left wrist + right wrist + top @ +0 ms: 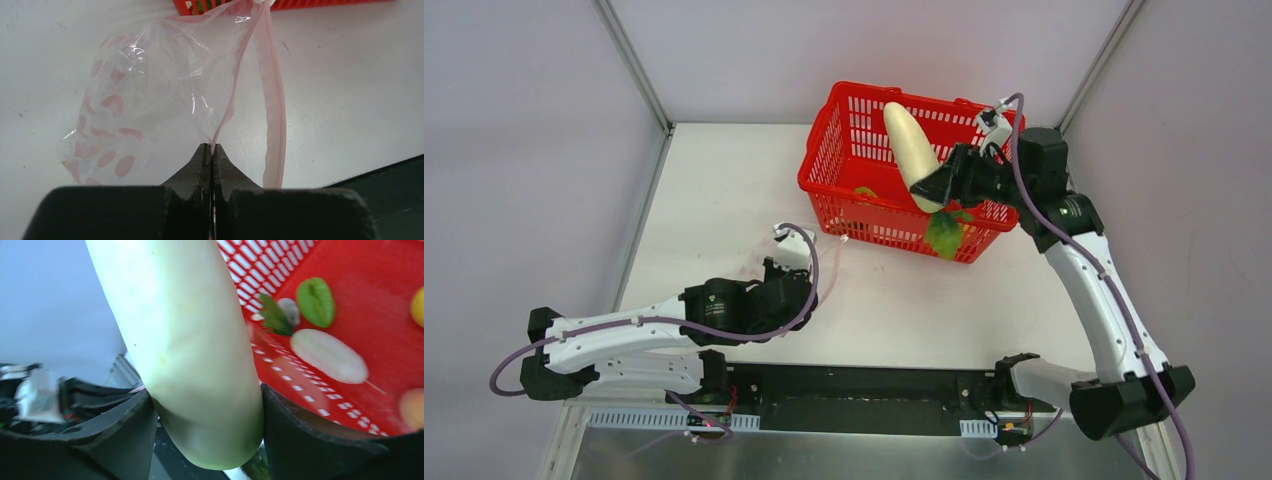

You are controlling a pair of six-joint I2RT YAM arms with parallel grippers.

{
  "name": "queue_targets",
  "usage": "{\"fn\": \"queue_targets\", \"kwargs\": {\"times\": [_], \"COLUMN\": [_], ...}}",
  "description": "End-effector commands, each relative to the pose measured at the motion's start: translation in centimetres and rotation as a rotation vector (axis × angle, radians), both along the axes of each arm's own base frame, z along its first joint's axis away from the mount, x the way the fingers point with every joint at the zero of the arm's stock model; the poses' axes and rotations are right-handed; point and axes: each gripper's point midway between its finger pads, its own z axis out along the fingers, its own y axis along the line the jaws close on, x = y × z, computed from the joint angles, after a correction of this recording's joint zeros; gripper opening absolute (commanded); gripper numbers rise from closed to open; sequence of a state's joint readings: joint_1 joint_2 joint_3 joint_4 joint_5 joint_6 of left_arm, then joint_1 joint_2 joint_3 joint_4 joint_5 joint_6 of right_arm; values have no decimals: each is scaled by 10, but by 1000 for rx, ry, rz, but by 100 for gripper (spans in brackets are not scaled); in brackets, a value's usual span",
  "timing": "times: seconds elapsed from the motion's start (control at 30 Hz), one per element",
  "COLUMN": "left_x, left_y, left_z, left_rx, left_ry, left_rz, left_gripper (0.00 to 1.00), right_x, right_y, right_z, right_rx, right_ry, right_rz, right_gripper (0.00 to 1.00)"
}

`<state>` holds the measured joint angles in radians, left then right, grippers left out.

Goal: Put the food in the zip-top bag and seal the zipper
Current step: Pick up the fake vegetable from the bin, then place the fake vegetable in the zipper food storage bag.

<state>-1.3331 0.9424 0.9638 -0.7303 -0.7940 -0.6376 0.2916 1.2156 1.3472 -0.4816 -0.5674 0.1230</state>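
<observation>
Two holds: right hand clamps long white radish near leafy end, prob. rigid, slick, may pivot; left hand pinches clear crinkly zip-top bag at rim, v. floppy.

radish over basket, bag before basket

The worktop is white and flat, with a few small dark marks. Behind the worktop stands a pale grey back wall. A left wall and a right wall of the same colour stand at its sides. At each far corner of the worktop a thin silver post goes up, a left post and a right post. Along the worktop's near edge runs a black strip. In front of that lies a shiny metal sheet with a white slotted rail. The light is soft and even.
</observation>
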Motion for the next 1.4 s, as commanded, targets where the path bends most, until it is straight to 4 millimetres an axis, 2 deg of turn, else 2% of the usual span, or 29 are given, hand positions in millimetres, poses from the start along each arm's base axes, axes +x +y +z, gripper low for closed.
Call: {"fn": "queue_targets", "kwargs": {"times": [0.0,0.2,0.3,0.5,0.67,0.77,0.9,1.2,1.37], "left_x": [6,7,7,7,10,11,9,8,5], "left_y": [-2,-6,-7,-15,-20,-22,-28,-38,-50], "left_z": [7,5,3,-2,1,2,-1,-5,6], "left_rx": [-49,-85,-85,-96,-95,-69,-18,54,56], "left_ry": [-29,-36,-40,-56,-81,-85,-62,-24,-25], "left_rz": [20,23,24,-26,-39,-48,-86,-98,-177], "left_gripper": [0,0,0,0,0,0,0,0,0], "right_x": [-43,-103,-126,-175,-195,-211,-218,-217,-200], "right_y": [20,34,36,35,37,44,53,60,60], "right_z": [32,20,4,-35,-79,-96,-108,-143,-152], "right_rx": [205,362,370,243,47,-16,-78,-221,-276], "right_ry": [46,195,296,455,572,636,638,683,622], "right_rz": [115,269,290,354,326,378,406,383,336], "right_gripper": [28,26,25,26,26,25,25,23,23]}}
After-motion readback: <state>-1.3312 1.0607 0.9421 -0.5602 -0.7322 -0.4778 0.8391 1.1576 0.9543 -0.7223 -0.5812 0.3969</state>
